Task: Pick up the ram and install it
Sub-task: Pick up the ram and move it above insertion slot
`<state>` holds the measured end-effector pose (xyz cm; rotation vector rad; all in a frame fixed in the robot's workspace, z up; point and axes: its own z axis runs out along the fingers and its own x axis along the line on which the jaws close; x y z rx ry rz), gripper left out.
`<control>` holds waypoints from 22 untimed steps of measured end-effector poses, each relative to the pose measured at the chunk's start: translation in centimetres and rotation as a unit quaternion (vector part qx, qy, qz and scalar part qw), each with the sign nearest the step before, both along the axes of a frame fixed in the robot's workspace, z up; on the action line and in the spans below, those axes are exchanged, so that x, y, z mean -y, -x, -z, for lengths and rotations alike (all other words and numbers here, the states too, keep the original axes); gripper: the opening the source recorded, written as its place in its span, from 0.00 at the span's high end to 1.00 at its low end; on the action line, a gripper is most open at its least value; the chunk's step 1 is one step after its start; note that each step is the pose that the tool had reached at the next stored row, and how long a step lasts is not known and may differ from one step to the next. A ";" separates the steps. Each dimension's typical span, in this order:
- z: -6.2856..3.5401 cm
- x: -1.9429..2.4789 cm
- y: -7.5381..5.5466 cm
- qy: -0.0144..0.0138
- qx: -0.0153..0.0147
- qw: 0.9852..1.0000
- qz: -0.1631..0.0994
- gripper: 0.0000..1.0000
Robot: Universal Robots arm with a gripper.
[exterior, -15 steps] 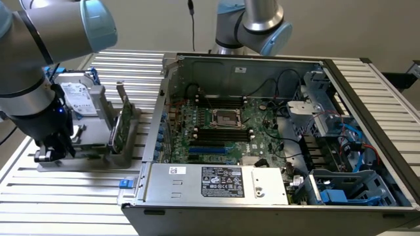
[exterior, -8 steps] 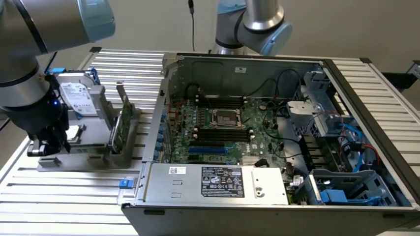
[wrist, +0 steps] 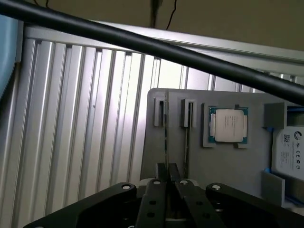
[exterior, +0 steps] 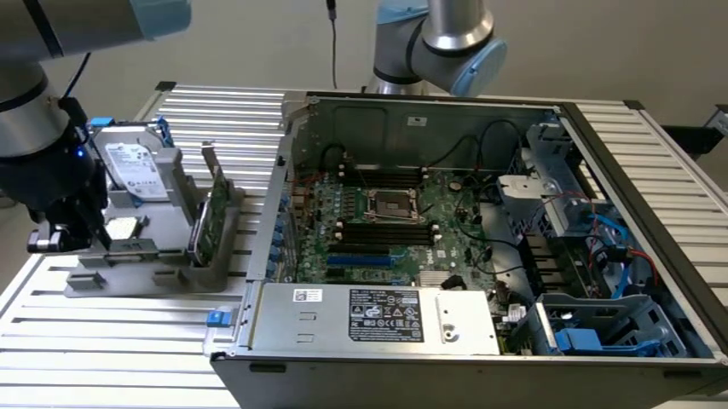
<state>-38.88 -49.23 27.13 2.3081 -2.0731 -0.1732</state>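
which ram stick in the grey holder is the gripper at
The ram stick in the slot farther from the processor chip; the gripper is centred on its edge, while the other stick, next to the chip, stands clear.

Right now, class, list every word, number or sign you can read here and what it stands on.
Hard drive label: too blurred to read.
Processor lid: faint print, unreadable.
Power supply's black label: too small to read.
White sticker beside it: too small.
Nothing can be quoted.
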 end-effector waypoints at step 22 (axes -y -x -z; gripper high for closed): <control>-7.19 -2.88 -1.1 0.016 -0.007 1.000 0.000 0.86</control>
